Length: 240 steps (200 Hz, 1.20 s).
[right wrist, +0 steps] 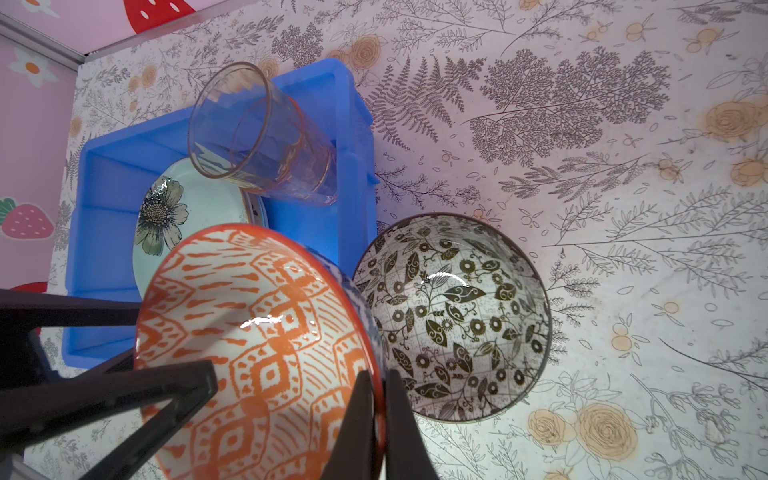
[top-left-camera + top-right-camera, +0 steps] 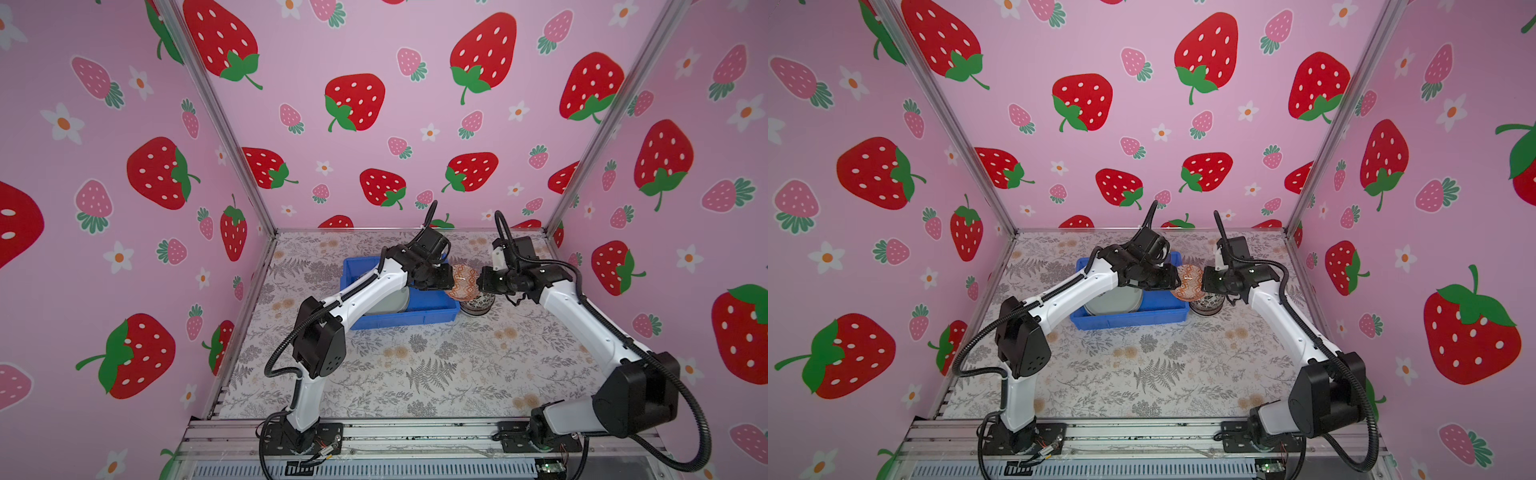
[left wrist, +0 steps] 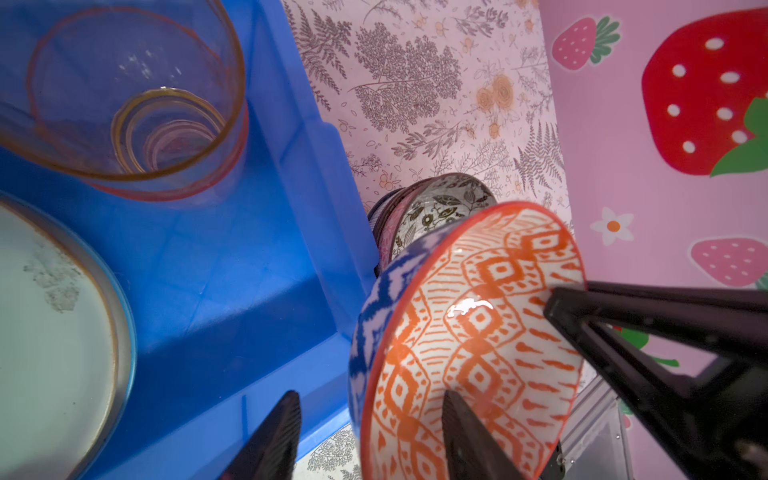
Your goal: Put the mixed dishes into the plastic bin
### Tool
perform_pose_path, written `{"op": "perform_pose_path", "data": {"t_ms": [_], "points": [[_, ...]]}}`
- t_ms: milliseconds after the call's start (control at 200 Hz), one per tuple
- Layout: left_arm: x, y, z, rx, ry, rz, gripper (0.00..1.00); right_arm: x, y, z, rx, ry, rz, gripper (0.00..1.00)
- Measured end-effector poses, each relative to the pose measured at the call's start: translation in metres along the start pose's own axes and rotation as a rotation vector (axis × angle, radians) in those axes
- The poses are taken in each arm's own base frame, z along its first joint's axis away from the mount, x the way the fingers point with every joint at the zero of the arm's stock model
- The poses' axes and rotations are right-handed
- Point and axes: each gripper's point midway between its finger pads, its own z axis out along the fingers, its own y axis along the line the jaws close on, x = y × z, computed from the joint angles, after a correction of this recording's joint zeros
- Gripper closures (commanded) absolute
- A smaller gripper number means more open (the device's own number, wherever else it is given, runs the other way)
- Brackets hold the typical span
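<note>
right wrist view, more clearly than the top views, shows the right gripper (image 1: 379,376) pinching the rim of the orange-red bowl (image 1: 270,332), tilted just beside the blue bin (image 1: 104,257). left wrist view shows the left gripper (image 3: 370,403) half-wide astride that rim. floral table cover (image 2: 415,365) under the bin, strawberry walls (image 2: 374,104) around.

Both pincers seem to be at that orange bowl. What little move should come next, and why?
Probably the left pincer should close on the orange bowl's rim. Its fingers straddle that rim but stand apart, while the right pincer is clamped on the opposite edge, holding the bowl tilted beside the blue bin. Only then could the right one safely let go.
</note>
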Motion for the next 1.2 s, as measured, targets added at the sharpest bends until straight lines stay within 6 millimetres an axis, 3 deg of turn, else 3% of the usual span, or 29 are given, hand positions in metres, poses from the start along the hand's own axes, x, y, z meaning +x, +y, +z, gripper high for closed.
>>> {"op": "perform_pose_path", "data": {"t_ms": [435,545,565,765,875,1036,1201], "points": [[0.003,0.015,0.0,-0.093,-0.008,0.024,0.81,0.004,0.01,0.009,0.0,0.023,-0.01,1.0],[0.0,0.019,-0.001,-0.12,-0.025,0.018,0.93,0.004,0.011,0.009,0.0,0.025,-0.01,1.0],[-0.002,0.022,-0.001,-0.132,-0.035,0.019,1.0,0.006,0.011,0.009,0.0,0.032,-0.01,1.0],[-0.001,0.028,-0.002,-0.161,-0.032,0.021,1.0,0.006,0.016,0.009,-0.005,0.03,-0.014,1.0],[-0.001,0.029,-0.002,-0.166,-0.033,0.023,1.0,0.006,0.017,0.009,-0.009,0.031,-0.013,0.89],[0.006,0.032,-0.002,-0.184,-0.006,0.033,1.0,-0.002,0.024,0.008,-0.047,0.006,-0.003,0.63],[0.012,0.038,-0.004,-0.203,0.022,0.027,1.0,-0.011,0.026,0.005,-0.073,-0.02,0.008,0.52]]}}
